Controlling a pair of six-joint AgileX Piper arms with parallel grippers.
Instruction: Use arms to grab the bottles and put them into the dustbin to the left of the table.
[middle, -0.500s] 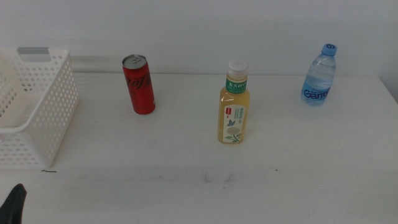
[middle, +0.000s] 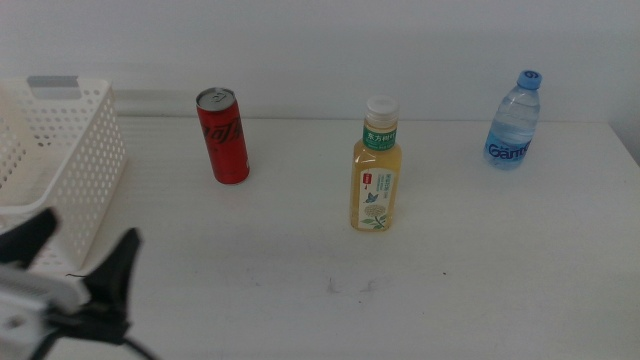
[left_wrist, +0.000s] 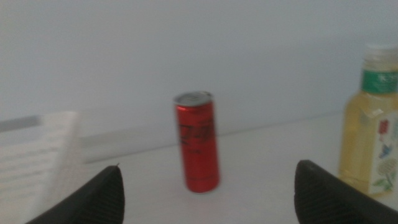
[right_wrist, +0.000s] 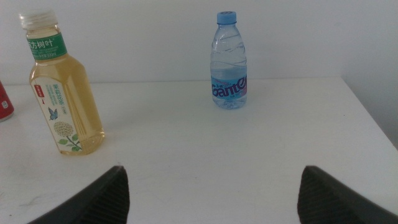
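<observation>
- Left gripper (middle: 85, 250) at the near left corner of the table (middle: 480, 270), jaws spread wide, nothing between them; white bracket and black cable visible behind it.
- It sits just beside the dustbin (middle: 70, 170), on the side nearer the table's middle, well above the tabletop.
- Dustbin is white and perforated, with a grey strip on the rim, at the table's left edge; the visible part of its inside holds nothing.
- Red cola can (middle: 224, 135) upright at the back of the table, right of the dustbin and apart from it; in the left wrist view the can (left_wrist: 197, 141) appears between the spread jaws, well ahead of them, slightly blurred.
- Yellow tea bottle (middle: 377, 180) upright near the table's middle, white cap on, green label at the neck.
- Water bottle (middle: 514, 122) upright at the far right, blue cap on, well apart from the tea bottle.
- Right gripper (right_wrist: 211, 190) out of the middle view; its wrist view shows the jaws spread wide and empty, well above the table, tea bottle and water bottle both ahead of it, none touched.
- All three containers stand on the table, none in the dustbin.
</observation>
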